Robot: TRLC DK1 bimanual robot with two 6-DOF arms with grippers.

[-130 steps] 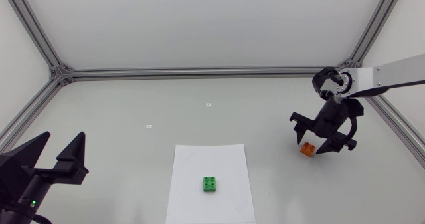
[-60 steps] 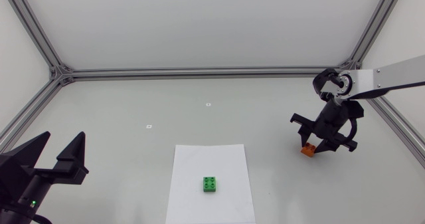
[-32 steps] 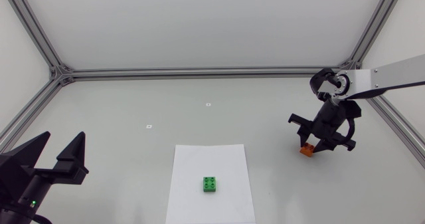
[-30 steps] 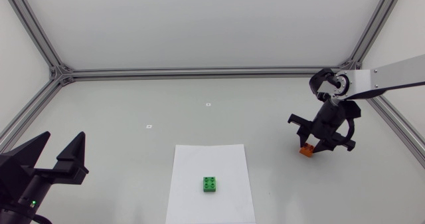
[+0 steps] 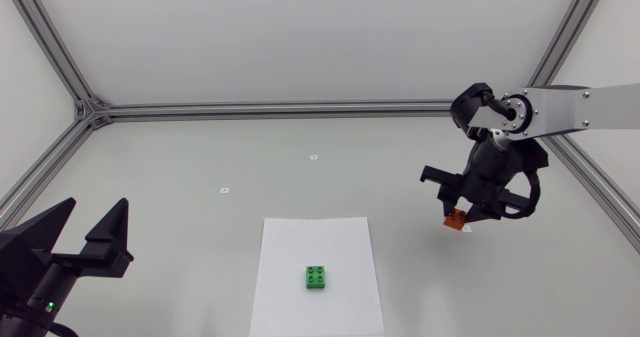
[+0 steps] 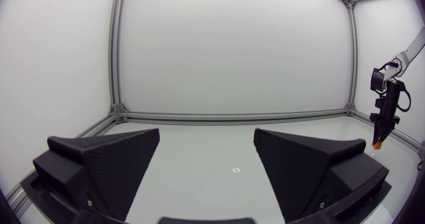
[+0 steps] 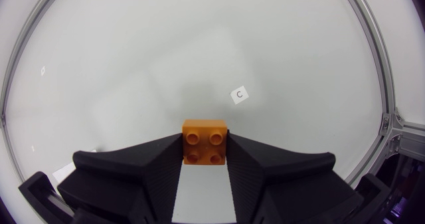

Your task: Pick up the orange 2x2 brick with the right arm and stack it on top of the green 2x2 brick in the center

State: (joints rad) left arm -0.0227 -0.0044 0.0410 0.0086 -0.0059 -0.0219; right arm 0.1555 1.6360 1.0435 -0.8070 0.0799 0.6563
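Near the right edge of the table (image 5: 200, 157), grips the orange 2x2 brick (image 5: 457, 218) in the right pincer (image 5: 462, 217), seemingly lifted; next must carry it squarely over the green 2x2 brick (image 5: 318, 276) mid-front.

orange brick (image 7: 205, 141), green brick (image 5: 318, 276), white sheet (image 5: 290, 282), black left pincer (image 6: 206, 134), black right pincer (image 5: 458, 218), grey table (image 5: 200, 157)

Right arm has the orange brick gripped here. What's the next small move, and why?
Probably carry it across toward the centre. The right claw is shut on the orange brick, while the green brick sits uncovered on the white sheet, well apart from it.
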